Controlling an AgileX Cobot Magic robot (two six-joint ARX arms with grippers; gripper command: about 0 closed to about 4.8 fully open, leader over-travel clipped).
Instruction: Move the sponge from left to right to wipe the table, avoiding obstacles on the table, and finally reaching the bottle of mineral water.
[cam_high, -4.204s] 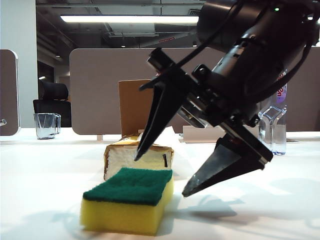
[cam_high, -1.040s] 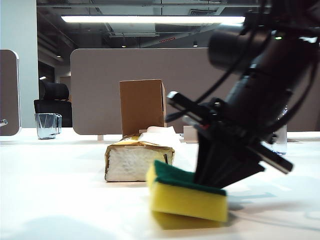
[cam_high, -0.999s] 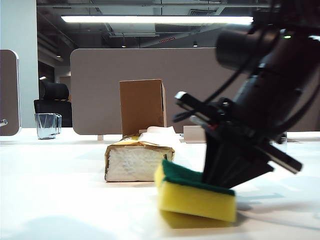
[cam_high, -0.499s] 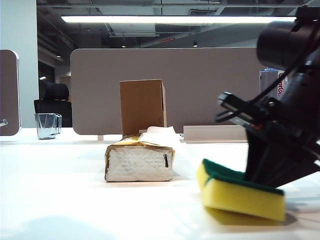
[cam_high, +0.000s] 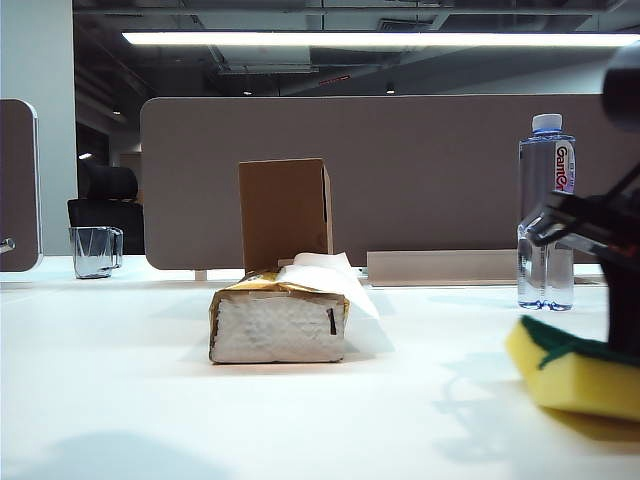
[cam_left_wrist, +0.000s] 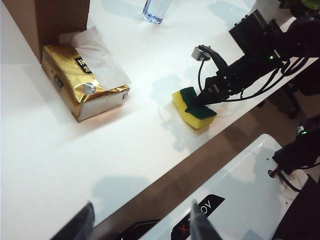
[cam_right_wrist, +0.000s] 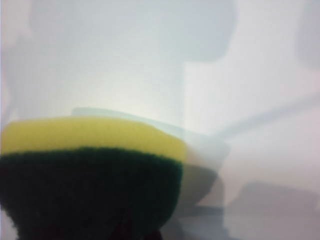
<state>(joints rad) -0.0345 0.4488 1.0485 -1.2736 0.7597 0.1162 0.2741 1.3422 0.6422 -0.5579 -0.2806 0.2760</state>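
The sponge (cam_high: 572, 376), yellow with a dark green top, lies on the white table (cam_high: 200, 420) at the right edge of the exterior view, in front of the bottle of mineral water (cam_high: 546, 215). My right gripper (cam_high: 624, 348) is shut on the sponge's green top, pressing down from above. The lower left of the right wrist view is filled by the sponge (cam_right_wrist: 90, 150); the fingers there are dark and hidden. The obstacles stand left of it: the gold tissue pack (cam_high: 278, 320) and the brown cardboard box (cam_high: 285, 212). My left gripper (cam_left_wrist: 142, 227) hangs open, high off the table's near edge, holding nothing.
A clear glass cup (cam_high: 95, 250) stands at the far left back. A grey partition (cam_high: 420, 170) runs behind the table. In the left wrist view the sponge (cam_left_wrist: 192, 107) lies close to the table's near edge (cam_left_wrist: 165, 165), with the tissue pack (cam_left_wrist: 82, 82) farther in.
My right gripper has dragged the sponge to the right, from just in front of the tissue pack to the right edge of the view. The bottle now shows mostly uncovered. The left arm kept still.
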